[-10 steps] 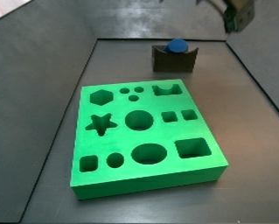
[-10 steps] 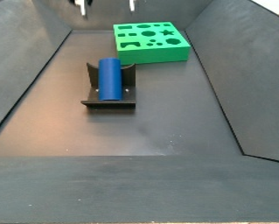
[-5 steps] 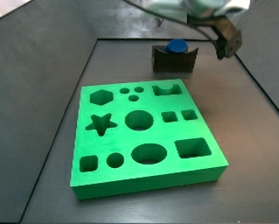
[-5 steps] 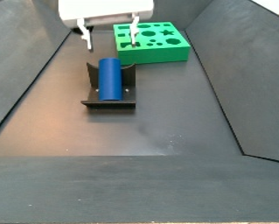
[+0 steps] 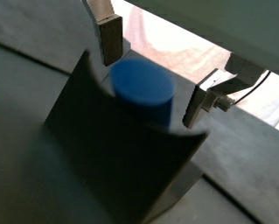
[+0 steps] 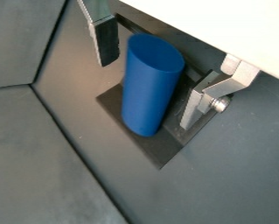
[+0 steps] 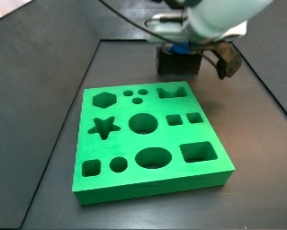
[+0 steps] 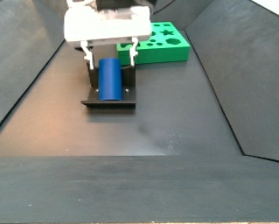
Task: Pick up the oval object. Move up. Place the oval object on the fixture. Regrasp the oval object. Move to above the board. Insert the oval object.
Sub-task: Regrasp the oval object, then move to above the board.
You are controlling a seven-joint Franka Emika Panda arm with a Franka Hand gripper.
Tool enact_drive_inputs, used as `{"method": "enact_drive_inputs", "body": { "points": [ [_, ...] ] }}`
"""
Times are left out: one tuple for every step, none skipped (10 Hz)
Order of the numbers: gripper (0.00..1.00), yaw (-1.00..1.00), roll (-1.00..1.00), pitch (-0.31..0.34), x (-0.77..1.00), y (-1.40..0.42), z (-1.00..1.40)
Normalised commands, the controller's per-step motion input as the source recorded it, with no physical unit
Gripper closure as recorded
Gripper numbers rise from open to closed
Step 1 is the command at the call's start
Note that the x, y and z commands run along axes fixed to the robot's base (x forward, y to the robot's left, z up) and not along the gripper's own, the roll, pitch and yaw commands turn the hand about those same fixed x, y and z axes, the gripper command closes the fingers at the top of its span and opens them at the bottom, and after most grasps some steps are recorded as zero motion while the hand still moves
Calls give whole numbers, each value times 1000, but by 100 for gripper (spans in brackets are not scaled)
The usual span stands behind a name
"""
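Open gripper [image 6: 153, 79] straddles oval object [image 6: 149, 84]; fixture [image 5: 118, 149] beneath.

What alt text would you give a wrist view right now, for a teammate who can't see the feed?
Wrist camera close-up: the blue oval object lies in the notch of the dark fixture, with the claw open around it. One silver finger stands on each side of the peg, neither visibly touching it. Grey floor surrounds the fixture.
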Motion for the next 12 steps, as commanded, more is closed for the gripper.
{"method": "enact_drive_inputs", "body": {
  "points": [
    [0,-54,75,-48,75,10,-360],
    [0,-50,73,-38,74,8,-265],
    [0,-45,56,-14,11,-3,-171],
    [100,0,0,0,0,0,0],
    [100,-261,-220,-132,-71,-132,1000],
    [100,-263,-219,-129,-73,-132,1000],
    [100,-251,-203,-95,-84,-122,1000],
    [100,-227,-184,-46,-83,-108,1000],
    [100,-191,-161,14,-84,-101,1000],
    [100,-171,-151,41,-84,-97,1000],
    [100,-122,-128,87,-85,-91,1000],
    [100,-100,-115,107,-86,-89,1000]
  ]
}}
